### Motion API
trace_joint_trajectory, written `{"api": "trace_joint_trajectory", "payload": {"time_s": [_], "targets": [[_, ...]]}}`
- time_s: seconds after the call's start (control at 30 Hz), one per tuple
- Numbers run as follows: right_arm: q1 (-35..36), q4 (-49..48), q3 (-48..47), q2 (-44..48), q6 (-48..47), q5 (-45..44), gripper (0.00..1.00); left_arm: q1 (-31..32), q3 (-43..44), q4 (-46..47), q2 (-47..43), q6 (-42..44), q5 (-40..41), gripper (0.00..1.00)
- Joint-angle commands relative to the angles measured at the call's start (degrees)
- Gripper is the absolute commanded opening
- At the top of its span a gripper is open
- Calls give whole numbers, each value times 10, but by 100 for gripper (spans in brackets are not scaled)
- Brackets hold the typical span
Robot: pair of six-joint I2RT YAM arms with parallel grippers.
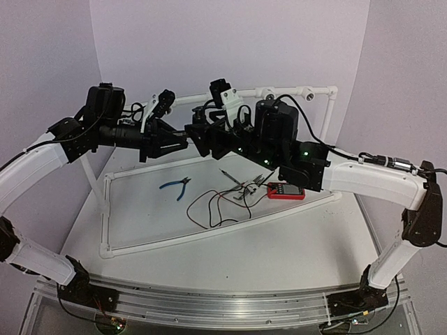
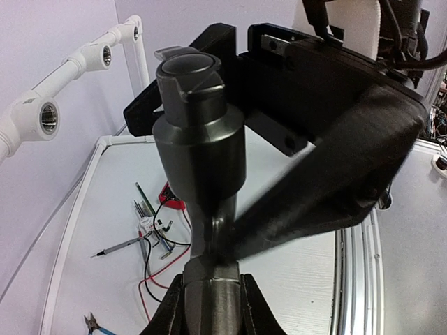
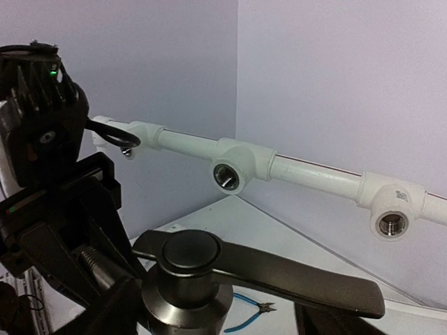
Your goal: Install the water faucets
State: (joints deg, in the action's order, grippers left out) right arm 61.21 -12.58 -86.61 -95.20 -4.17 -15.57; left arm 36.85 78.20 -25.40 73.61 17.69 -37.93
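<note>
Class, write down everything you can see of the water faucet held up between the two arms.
The water faucet is a tap of dark grey metal: a round barrel body, a round cap on top and a long flat lever reaching sideways. It is held in the air above the table, short of the white pipe sockets. The left gripper clamps its threaded end; the right gripper flanks its top, apparently open.

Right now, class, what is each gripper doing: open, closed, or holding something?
Left gripper: closed, holding the faucet by its threaded end.
Right gripper: open, standing wide around the faucet's top, not gripping it.
</note>
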Motion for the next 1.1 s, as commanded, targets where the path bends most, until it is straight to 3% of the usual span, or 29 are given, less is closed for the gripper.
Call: {"api": "trace_joint_trajectory", "payload": {"time_s": [0.0, 0.13, 0.27, 0.47, 0.77, 1.07], "targets": [[-70, 39, 31, 68, 50, 215, 98, -6, 6, 54, -29, 16, -43, 0], [-156, 67, 49, 114, 83, 454, 98, -27, 13, 37, -25, 31, -137, 0], [-171, 75, 39, 105, 77, 539, 97, -31, 37, 2, -6, 82, -202, 0], [-170, 73, -15, 48, 106, 603, 89, -31, 60, -18, 10, 104, -213, 0], [-122, 70, -55, 8, 100, 585, 85, -30, 69, -14, 20, 95, -212, 0], [-98, 67, -64, -8, 86, 520, 56, -30, 70, -10, 19, 87, -211, 0]]}}
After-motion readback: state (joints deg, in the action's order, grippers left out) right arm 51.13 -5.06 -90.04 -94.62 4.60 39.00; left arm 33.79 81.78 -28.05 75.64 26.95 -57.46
